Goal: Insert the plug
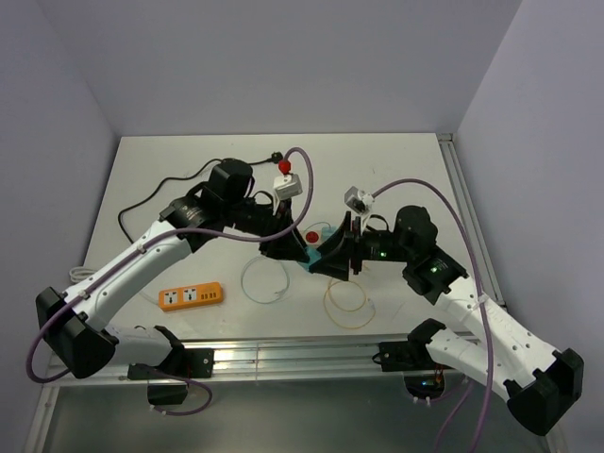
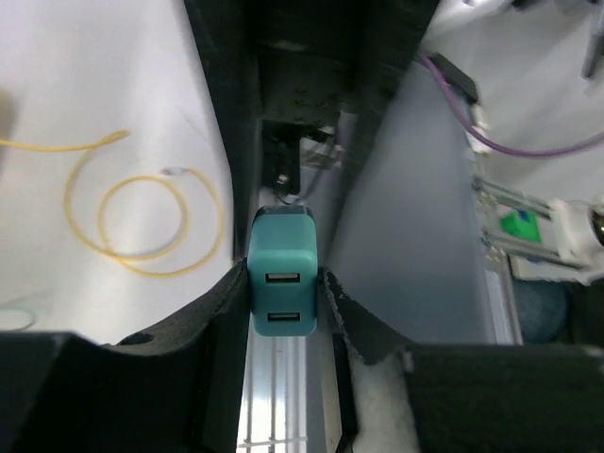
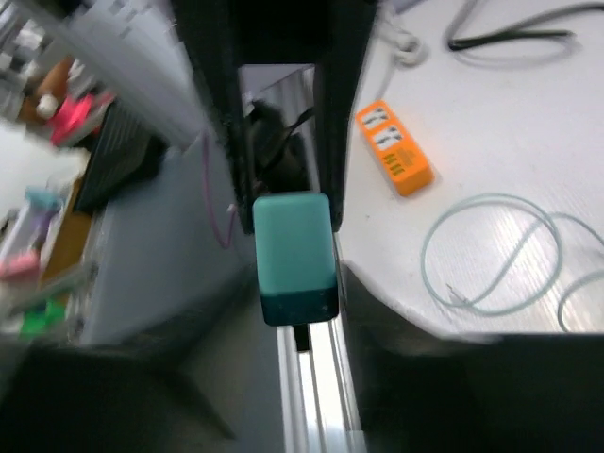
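We see one teal plug (image 1: 311, 257), a rounded block held above the surface (image 1: 189, 170) between the two arms, with its long axis running from pincer to pincer. Its face with two USB ports looks toward the left wrist; its darker end points toward the right wrist. The left pincer (image 2: 283, 279) clamps it and the right pincer (image 3: 298, 285) is opening. One orange power strip (image 1: 191, 296) lies well apart.
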